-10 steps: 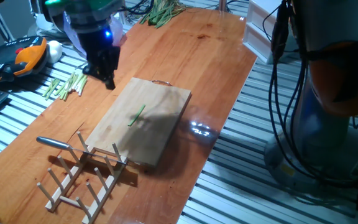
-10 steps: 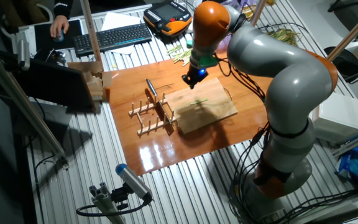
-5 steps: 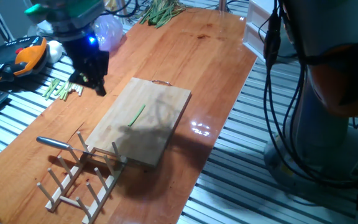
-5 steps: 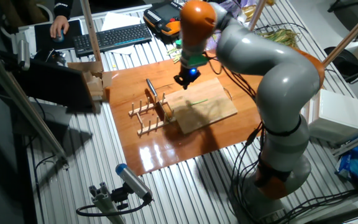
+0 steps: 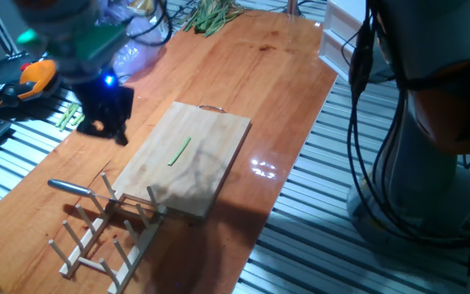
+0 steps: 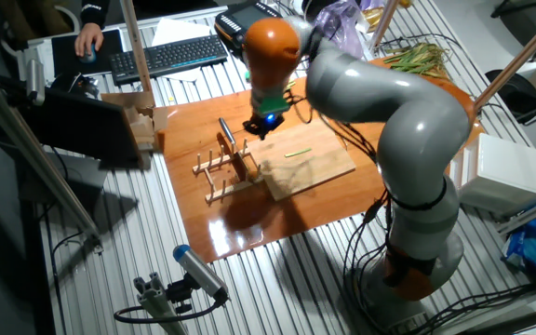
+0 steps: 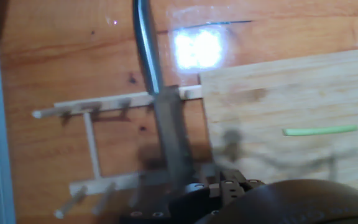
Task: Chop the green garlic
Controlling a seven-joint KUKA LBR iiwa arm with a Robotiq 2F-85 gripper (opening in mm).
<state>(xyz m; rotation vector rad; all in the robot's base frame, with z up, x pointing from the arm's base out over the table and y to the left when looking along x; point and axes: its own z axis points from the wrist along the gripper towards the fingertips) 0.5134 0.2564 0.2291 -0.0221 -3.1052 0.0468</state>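
Hovering empty near the steel-handled knife point(image 5: 72, 187) slotted in the wooden peg rack point(image 5: 108, 234), the dark fingers point(image 5: 104, 126), spread unreadable, could topple it, while the thin green garlic stalk point(image 5: 179, 152) lies mid wooden cutting board point(image 5: 210, 131) at three o'clock.

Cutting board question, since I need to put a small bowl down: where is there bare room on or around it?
Free: the cutting board on either side of the green garlic, and the wooden tabletop between the board and the far leafy stalks. Crowded: the near end, where the knife sits in the wooden rack, with the gripper above.
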